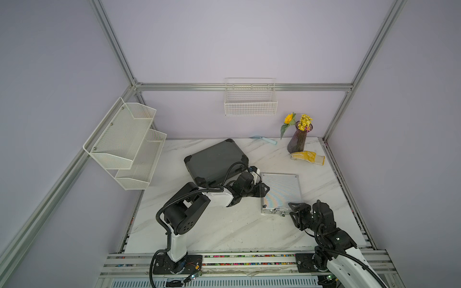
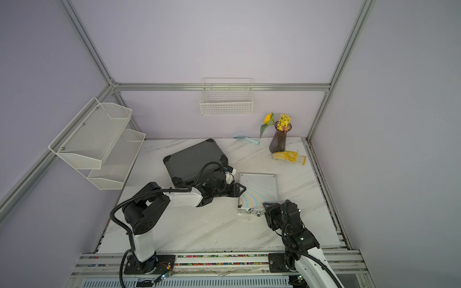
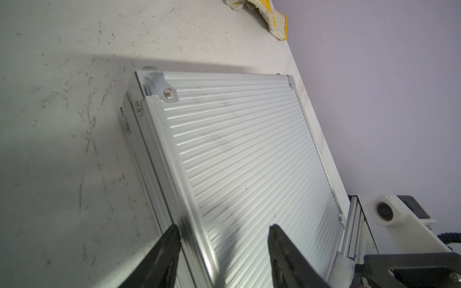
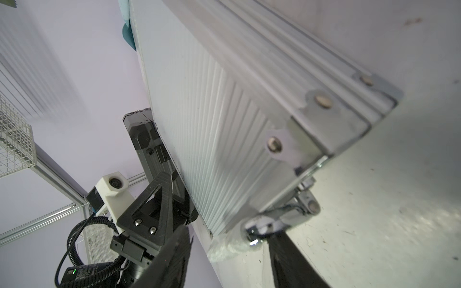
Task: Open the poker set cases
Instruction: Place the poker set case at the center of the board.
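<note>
Silver case: closed, flat on the tabletop, right of centre.
Dark grey case: closed, behind and to the left, toward the back edge.
Left gripper: fingers apart, straddling the smaller case's left edge, one over the ribbed top, one beside the wall.
Right gripper: fingers apart at the front right corner, latch between the tips; contact unclear.
Open room: bare surface along the front edge and front left corner. Glove and vase sit at the back right corner, close together.
</note>
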{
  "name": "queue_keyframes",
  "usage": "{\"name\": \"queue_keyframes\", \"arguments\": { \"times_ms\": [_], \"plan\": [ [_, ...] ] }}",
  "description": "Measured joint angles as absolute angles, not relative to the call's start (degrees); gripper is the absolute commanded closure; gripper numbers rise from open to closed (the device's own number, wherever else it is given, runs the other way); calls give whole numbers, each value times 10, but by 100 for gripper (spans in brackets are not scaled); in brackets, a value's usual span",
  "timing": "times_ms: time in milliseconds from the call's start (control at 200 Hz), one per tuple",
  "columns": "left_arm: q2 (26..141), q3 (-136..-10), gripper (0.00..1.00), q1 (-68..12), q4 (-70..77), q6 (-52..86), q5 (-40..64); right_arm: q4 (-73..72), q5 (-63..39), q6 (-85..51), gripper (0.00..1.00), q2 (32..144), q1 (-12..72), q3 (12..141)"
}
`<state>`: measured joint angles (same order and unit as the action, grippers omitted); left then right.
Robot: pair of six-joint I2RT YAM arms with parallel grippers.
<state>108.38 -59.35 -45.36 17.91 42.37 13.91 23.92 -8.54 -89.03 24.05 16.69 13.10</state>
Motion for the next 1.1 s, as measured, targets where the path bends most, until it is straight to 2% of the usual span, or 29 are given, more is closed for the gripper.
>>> {"name": "queue_keyframes", "arguments": {
  "times_ms": [115,175,645,815,950,1100],
  "plan": [
    [1077,-594,40,-454,179,424,140,238,-87,-889,29,241,167,135],
    [1076,-593,40,-453,179,424,140,237,-89,-890,27,241,167,138],
    [1044,-586,39,-450,171,425,146,326,-90,-858,27,226,167,194],
    [1033,-574,38,-450,155,432,152,364,-77,-783,26,300,167,303],
    [1019,-564,37,-450,136,441,159,362,-37,-692,16,382,167,387],
    [1015,-564,36,-450,121,446,168,361,29,-603,10,453,167,405]
  ]
}}
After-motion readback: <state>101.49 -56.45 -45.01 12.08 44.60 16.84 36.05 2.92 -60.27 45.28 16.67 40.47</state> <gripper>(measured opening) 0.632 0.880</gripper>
